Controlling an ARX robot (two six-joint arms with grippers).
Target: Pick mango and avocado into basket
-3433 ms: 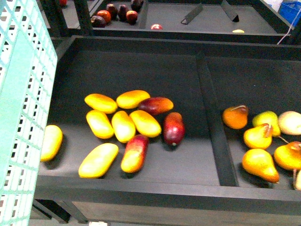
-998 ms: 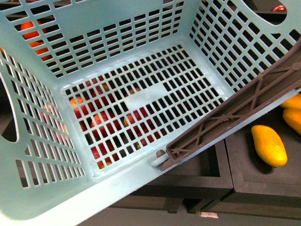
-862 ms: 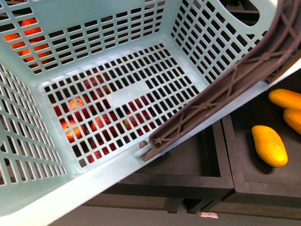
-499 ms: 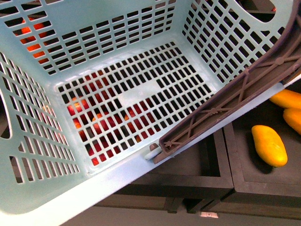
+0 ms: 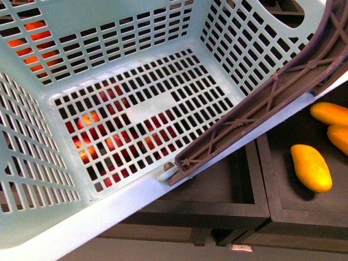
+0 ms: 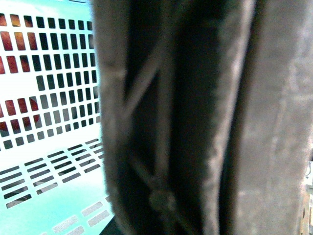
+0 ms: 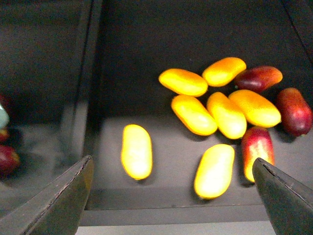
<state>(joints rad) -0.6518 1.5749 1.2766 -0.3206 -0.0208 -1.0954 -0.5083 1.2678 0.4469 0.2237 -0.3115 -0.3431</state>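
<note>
Shop produce section, or a mock-up of one. Fruit is laid out loose in black divided display bins (image 5: 262,179), with yellow mangoes (image 7: 194,115) grouped beside dark red fruits (image 7: 293,110). A slotted teal shopping basket (image 5: 109,13) is seen alongside.

Basket (image 5: 109,212) mouth open, brown handle (image 5: 261,109) across right rim; 1 mango (image 7: 136,151) apart, seemingly unobstructed.

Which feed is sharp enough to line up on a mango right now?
Right wrist view: mango in focus, slightly overexposed. Front view: sharp, but the basket fills most of it. Left wrist view: basket handle close to the lens, blurred.
</note>
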